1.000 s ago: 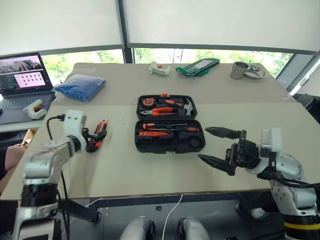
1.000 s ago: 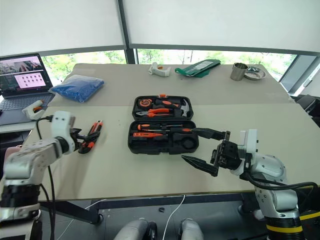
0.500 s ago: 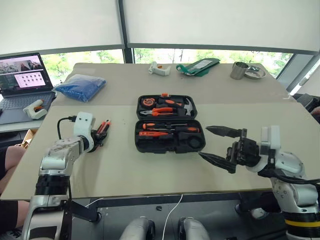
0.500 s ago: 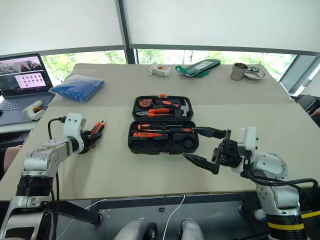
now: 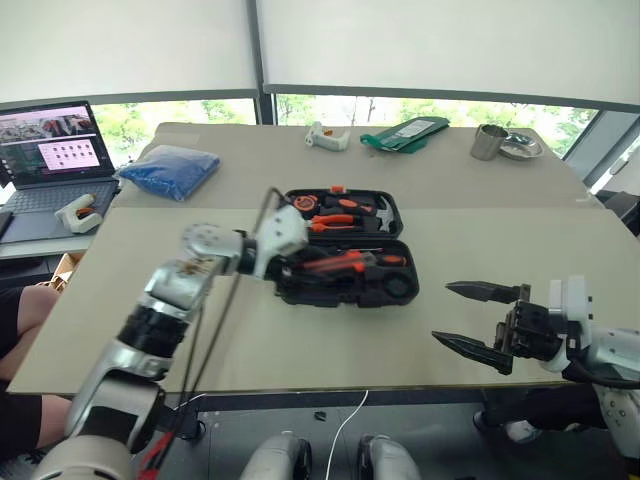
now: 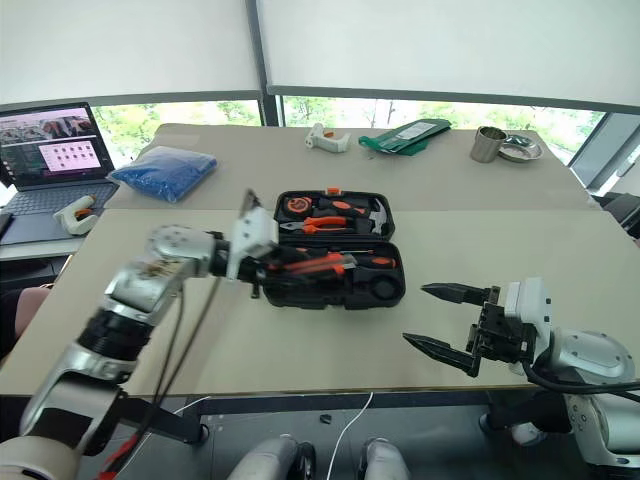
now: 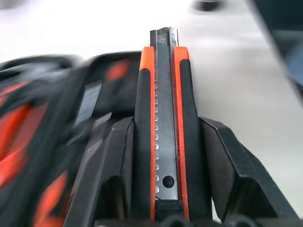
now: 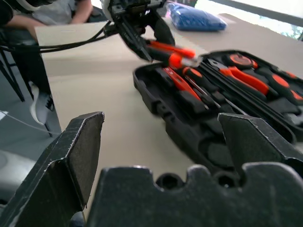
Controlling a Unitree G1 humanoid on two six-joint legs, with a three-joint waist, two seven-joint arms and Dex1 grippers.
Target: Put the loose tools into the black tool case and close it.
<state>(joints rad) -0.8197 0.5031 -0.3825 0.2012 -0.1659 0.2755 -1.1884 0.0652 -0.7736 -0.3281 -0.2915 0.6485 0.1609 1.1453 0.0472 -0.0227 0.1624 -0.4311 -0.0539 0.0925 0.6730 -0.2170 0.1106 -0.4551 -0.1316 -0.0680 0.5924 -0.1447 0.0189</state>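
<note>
Knife (image 7: 163,118), orange and black, sits clamped in the left claw (image 5: 290,268) above the open case (image 5: 345,283), over its near-left part. Right claw (image 5: 478,317) hangs spread wide and empty, nearer than the case, to its right over the bench (image 5: 300,335).

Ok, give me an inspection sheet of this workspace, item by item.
Surface: beige table, two joined tops.
Job's things: open black moulded-plastic tool case holding tools; orange-and-black utility knife clamped in left gripper over the case.
Clutter: blue bag, metal cup, green pouch, white device.
Grippers: left shut on knife; right gripper open, beside the case.
Cables: black cable along left arm.
Surroundings: laptop, windows with blinds.
</note>
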